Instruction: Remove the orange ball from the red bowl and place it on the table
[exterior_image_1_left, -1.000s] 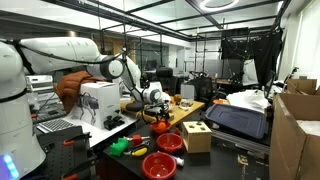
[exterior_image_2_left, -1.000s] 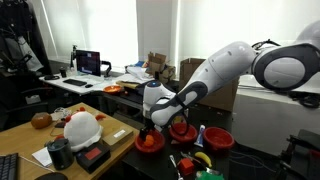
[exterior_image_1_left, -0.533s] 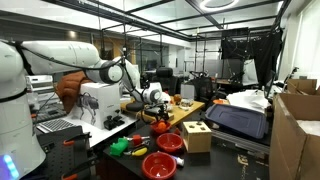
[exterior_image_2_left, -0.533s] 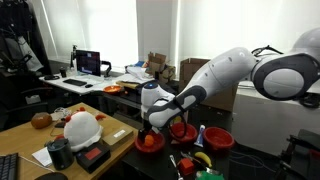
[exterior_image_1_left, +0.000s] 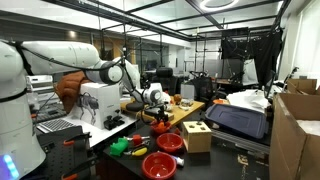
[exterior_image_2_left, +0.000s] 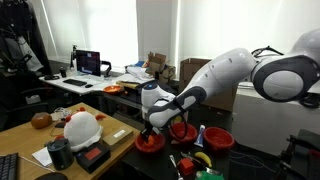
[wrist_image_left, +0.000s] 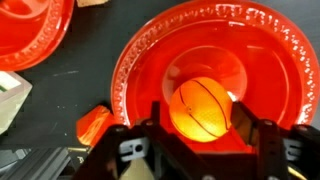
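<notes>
In the wrist view the orange ball (wrist_image_left: 203, 108) lies in the middle of a red bowl (wrist_image_left: 140, 60) on the dark table (wrist_image_left: 65, 92). My gripper (wrist_image_left: 198, 114) is lowered into this bowl, open, with one finger on each side of the ball. A narrow gap still shows beside the ball. In both exterior views the gripper (exterior_image_1_left: 160, 119) (exterior_image_2_left: 150, 131) points down into the red bowl (exterior_image_1_left: 161, 127) (exterior_image_2_left: 150, 144) at the table's edge, and the ball shows there.
Two more red bowls (exterior_image_2_left: 183, 130) (exterior_image_2_left: 218, 138) stand close by; one shows in the wrist view (wrist_image_left: 30, 30). A small red block (wrist_image_left: 92, 125) lies beside the bowl. A tan wooden box (exterior_image_1_left: 196, 135) and green and yellow toys (exterior_image_1_left: 125, 147) share the table.
The gripper has sunk a little lower into the red bowl since the earliest frames; it has hardly moved over the last half second.
</notes>
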